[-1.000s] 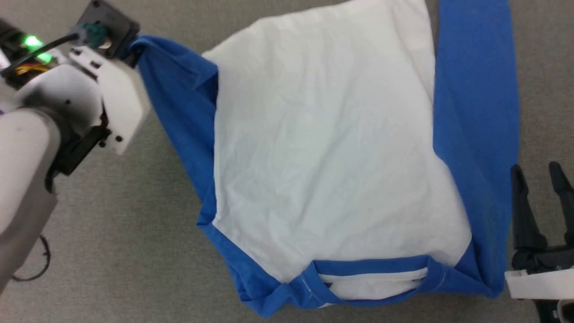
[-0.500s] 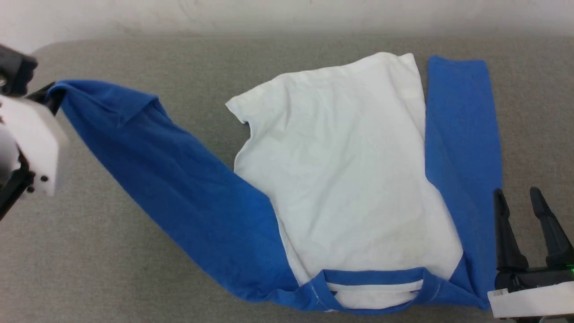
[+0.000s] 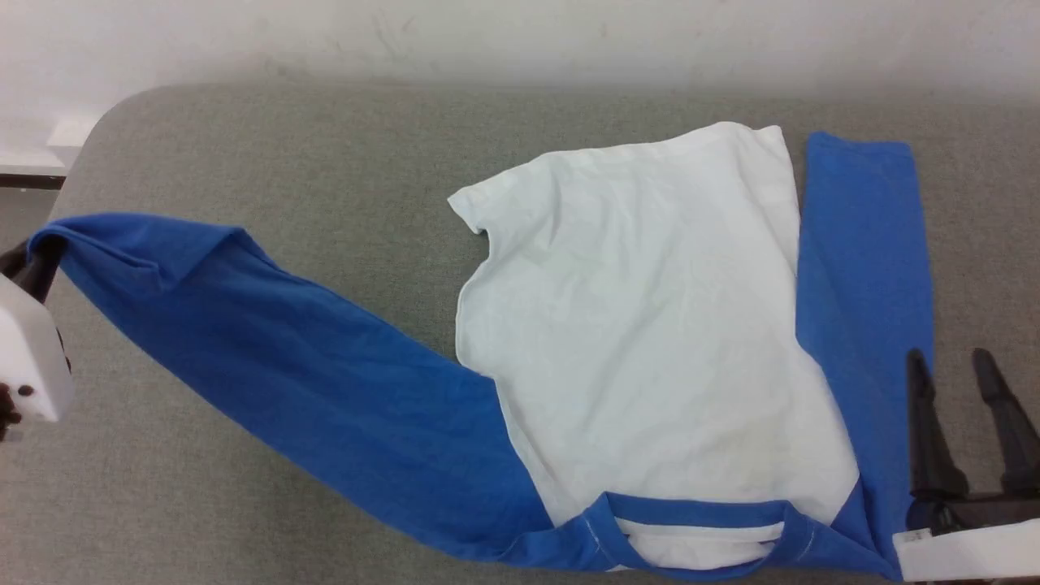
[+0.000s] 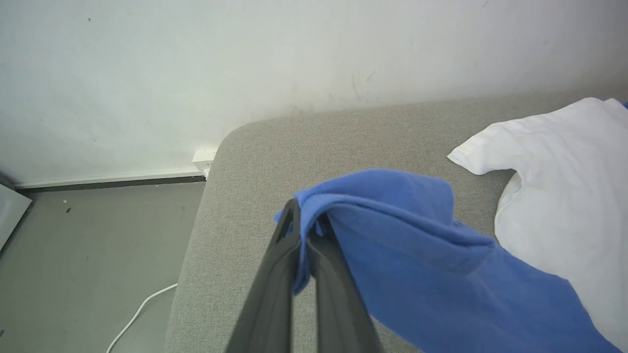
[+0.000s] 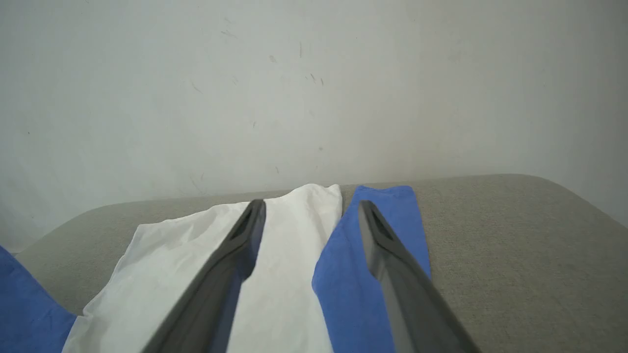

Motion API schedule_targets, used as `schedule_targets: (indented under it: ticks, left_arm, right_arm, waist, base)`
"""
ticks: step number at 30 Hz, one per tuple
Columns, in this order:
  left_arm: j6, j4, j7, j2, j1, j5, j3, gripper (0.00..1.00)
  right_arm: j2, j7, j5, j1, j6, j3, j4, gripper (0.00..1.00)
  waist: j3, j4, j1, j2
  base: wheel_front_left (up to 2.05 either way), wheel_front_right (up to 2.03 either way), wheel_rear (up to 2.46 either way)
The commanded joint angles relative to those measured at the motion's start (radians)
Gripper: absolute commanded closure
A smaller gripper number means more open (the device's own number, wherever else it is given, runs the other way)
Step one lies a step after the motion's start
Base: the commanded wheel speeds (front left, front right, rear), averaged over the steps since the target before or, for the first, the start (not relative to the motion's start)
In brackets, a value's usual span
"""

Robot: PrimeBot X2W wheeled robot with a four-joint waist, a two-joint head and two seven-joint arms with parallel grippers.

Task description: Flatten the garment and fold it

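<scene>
Closest to us is the blue collar (image 3: pixel 691 513) of the T-shirt (image 3: pixel 650 325). The shirt lies on a soft gray table (image 3: pixel 284 146), with its white body spread out and its bottom end pointing away from us.

Our right gripper (image 3: pixel 949 359) is low on the right, near the collar end and at the edge of the right sleeve (image 3: pixel 861 268). Its two dark fingers stand wide apart and hold nothing. That blue sleeve lies straight along the side of the white body.

Our left gripper (image 4: pixel 305 220) is far out on the left. Its fingers are pinched tight on the end of the left sleeve (image 3: pixel 309 366). This sleeve is stretched long, from the shoulder out to the left edge of the table, and its end is lifted up.

Farther away, one corner of the white bottom end curls in a bit. Behind the table we see a white wall (image 3: pixel 487 32). Beside the table, a white cable (image 4: pixel 140 311) lies on the gray floor (image 4: pixel 88 245).
</scene>
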Motion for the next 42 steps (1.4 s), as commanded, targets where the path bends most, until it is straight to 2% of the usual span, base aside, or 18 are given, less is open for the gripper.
schedule_targets:
  ticks: [1,3,7,10,13,15,18,21,25,28,31,32,35,38,42]
  left_arm:
    - [0.013,-0.02,-0.005,-0.003,0.026,-0.012,0.015,1.0]
    - [0.028,-0.053,-0.004,-0.004,0.047,-0.026,0.03,1.0]
    - [0.068,-0.143,0.009,-0.043,0.062,-0.064,0.038,1.0]
    - [0.104,-0.215,0.041,-0.086,0.043,-0.078,0.005,1.0]
    - [0.131,-0.278,0.086,-0.142,-0.011,-0.075,-0.068,1.0]
    - [0.147,-0.307,0.122,-0.195,-0.07,-0.064,-0.134,1.0]
    - [0.176,-0.321,0.178,-0.304,-0.18,-0.037,-0.25,1.0]
    - [0.209,-0.295,0.228,-0.436,-0.288,-0.001,-0.371,1.0]
    - [0.24,-0.198,0.243,-0.629,-0.382,0.012,-0.484,1.0]
    - [0.222,-0.105,0.205,-0.769,-0.418,0.007,-0.549,1.0]
    - [0.181,0.013,0.126,-0.888,-0.436,0.011,-0.598,1.0]
    - [0.181,0.013,0.126,-0.888,-0.436,0.011,-0.598,1.0]
    - [0.136,0.155,0.039,-0.94,-0.424,0.008,-0.656,1.0]
    - [0.093,0.296,-0.044,-0.955,-0.415,0.027,-0.74,1.0]
    - [0.086,0.493,-0.176,-0.959,-0.403,0.054,-0.823,1.0]
  right_arm:
    - [0.005,0.002,-0.011,0.005,-0.001,-0.012,-0.014,0.0]
    - [0.007,0.005,-0.016,0.004,-0.001,-0.035,-0.027,0.0]
    - [0.01,0.013,-0.029,0.002,-0.001,-0.089,-0.056,0.0]
    - [0.012,0.021,-0.033,0.001,-0.001,-0.12,-0.073,0.0]
    - [0.014,0.027,-0.032,-0.001,-0.001,-0.137,-0.084,0.0]
    - [0.014,0.03,-0.031,-0.003,-0.001,-0.142,-0.087,0.0]
    - [0.015,0.031,-0.03,-0.006,-0.001,-0.139,-0.089,0.0]
    - [0.016,0.029,-0.026,-0.011,-0.001,-0.136,-0.086,0.0]
    - [0.018,0.024,-0.019,-0.017,-0.001,-0.136,-0.079,0.0]
    - [0.019,0.019,-0.014,-0.022,-0.001,-0.143,-0.074,0.0]
    - [0.018,0.013,-0.009,-0.033,-0.001,-0.154,-0.069,0.0]
    - [0.018,0.013,-0.009,-0.033,-0.001,-0.154,-0.069,0.0]
    - [0.013,0.01,-0.003,-0.047,-0.001,-0.159,-0.066,0.0]
    - [0.003,0.009,0.002,-0.058,-0.001,-0.159,-0.063,0.0]
    - [-0.007,0.008,0.011,-0.067,-0.001,-0.158,-0.053,0.0]
  waist:
    - [-0.002,0.0,0.0001,-0.0001]
    - [-0.005,-0.002,0.0001,-0.0001]
    - [-0.009,-0.006,0.0001,-0.0001]
    - [-0.011,-0.011,0.0001,-0.0001]
    - [-0.008,-0.018,0.0001,-0.0001]
    - [-0.006,-0.025,0.0001,-0.0001]
    - [-0.002,-0.037,0.0001,-0.0001]
    - [0.006,-0.049,0.0001,-0.0001]
    - [0.019,-0.066,0.0001,-0.0001]
    - [0.03,-0.078,0.0001,-0.0001]
    - [0.043,-0.092,0.0001,-0.0001]
    - [0.043,-0.092,0.0001,-0.0001]
    - [0.057,-0.111,0.0001,-0.0001]
    - [0.072,-0.134,0.0001,-0.0001]
    - [0.096,-0.162,0.0001,-0.0001]
  base:
    - [0.0,0.0,0.0]
    - [0.0,0.0,0.0]
    - [0.0,0.0,0.0]
    - [0.0,0.0,0.0]
    - [0.0,0.0,0.0]
    - [0.0,0.0,0.0]
    - [0.0,0.0,0.0]
    - [0.0,0.0,0.0]
    - [0.0,0.0,0.0]
    - [0.0,0.0,0.0]
    - [0.0,0.0,0.0]
    - [0.0,0.0,0.0]
    - [0.0,0.0,0.0]
    - [0.0,0.0,0.0]
    - [0.0,0.0,0.0]
